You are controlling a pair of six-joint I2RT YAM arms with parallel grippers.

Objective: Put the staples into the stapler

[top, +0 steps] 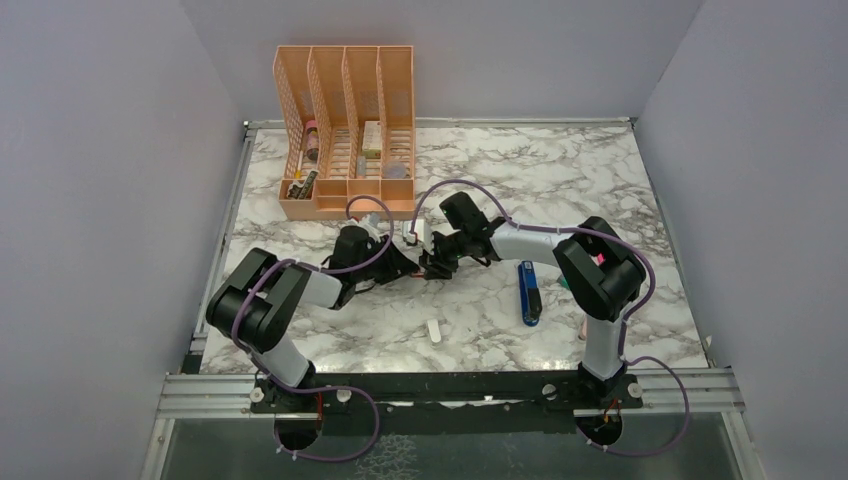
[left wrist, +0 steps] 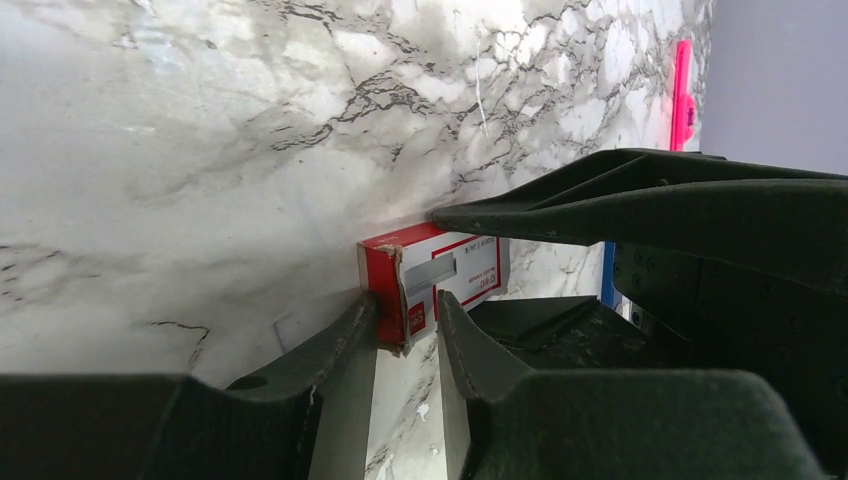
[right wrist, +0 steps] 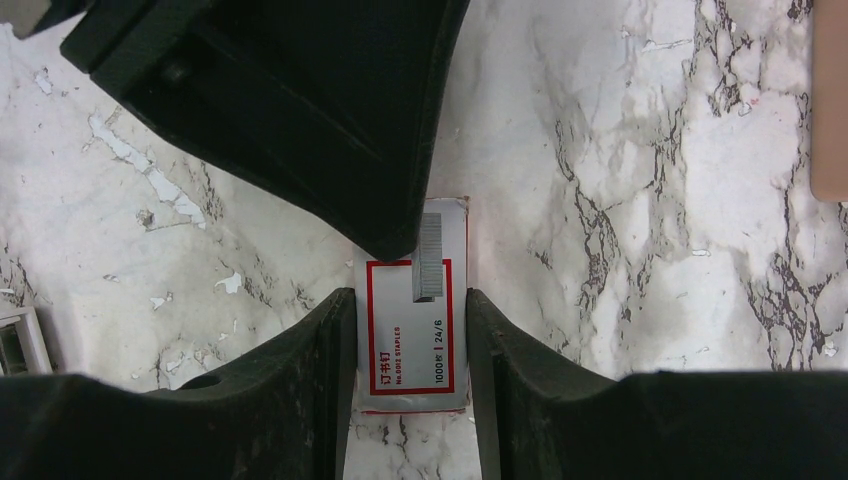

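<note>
– Mid-table on the white marble tabletop (top: 600, 180), small red-and-white cardboard staple box (right wrist: 418, 330): my right gripper (right wrist: 410, 300) clamps its long sides, and my left gripper (left wrist: 405, 310) is part open around its flap end.
– Hazard?
– Opposed pulling may tear the cardboard and scatter strips. Slim blue-and-black stapler (top: 529, 293) lies well apart.

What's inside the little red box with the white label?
Its inside is hidden. Only the label of the small red cardboard staple box shows, picturing staples. The left gripper covers one end; the right gripper's jaws grip its sides.
</note>
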